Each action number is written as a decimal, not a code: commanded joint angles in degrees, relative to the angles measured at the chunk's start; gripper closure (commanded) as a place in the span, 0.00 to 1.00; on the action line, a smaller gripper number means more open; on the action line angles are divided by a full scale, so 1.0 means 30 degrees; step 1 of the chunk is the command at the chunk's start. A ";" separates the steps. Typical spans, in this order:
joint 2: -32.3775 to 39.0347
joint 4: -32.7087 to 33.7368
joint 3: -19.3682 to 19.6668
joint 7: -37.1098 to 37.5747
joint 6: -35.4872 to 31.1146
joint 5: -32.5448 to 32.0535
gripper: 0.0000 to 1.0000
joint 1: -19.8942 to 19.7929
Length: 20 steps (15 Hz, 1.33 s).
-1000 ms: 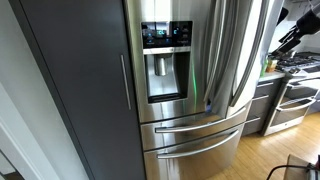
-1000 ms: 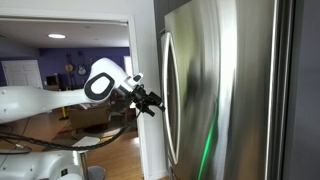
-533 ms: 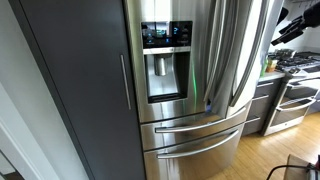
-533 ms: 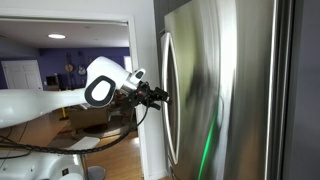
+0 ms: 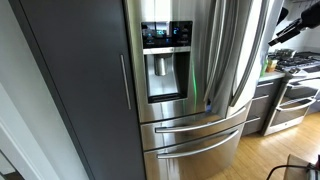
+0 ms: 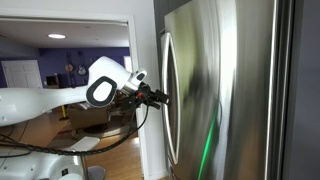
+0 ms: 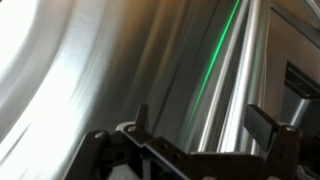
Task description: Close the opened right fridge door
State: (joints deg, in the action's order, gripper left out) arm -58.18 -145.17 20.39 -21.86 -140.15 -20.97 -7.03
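Note:
The right fridge door (image 5: 236, 45) is a plain brushed steel panel that stands shut. It fills the right half of an exterior view (image 6: 220, 80), with its long curved bar handle (image 6: 167, 135) on the near edge. My gripper (image 6: 160, 98) is open and empty, its tips at the handle at mid height. It also shows at the top right in an exterior view (image 5: 280, 28). In the wrist view the gripper (image 7: 203, 122) faces the steel door (image 7: 90, 60) at close range. Bright vertical steel bands and a green light streak lie between the spread fingers (image 7: 266, 124).
The steel door with the ice/water dispenser (image 5: 165, 62) is beside it, with two wide steel drawers (image 5: 195, 132) below. A dark cabinet panel (image 5: 80, 90) stands on the far side. A stove (image 5: 295, 88) sits beyond the right door. My arm (image 6: 60, 98) reaches in from an open room.
My gripper moved toward the door handle between one second and half a second ago. Since then it has barely moved. The door looks unchanged.

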 commanded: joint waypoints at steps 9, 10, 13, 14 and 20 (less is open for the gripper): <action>0.1157 0.0076 -0.2034 0.2007 -0.0995 0.1288 0.00 -0.0192; 0.1397 0.0057 -0.2200 0.2264 -0.1429 0.1170 0.00 -0.0364; 0.2286 0.0090 -0.2370 0.2692 -0.2862 0.1171 0.00 -0.0525; 0.2572 0.0128 -0.2448 0.2808 -0.3228 0.1174 0.00 -0.0622; 0.4817 0.0770 -0.2616 0.3380 -0.5544 0.1420 0.00 -0.1076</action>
State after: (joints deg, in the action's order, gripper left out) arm -47.72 -144.68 13.57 -12.97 -154.23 -18.11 -8.79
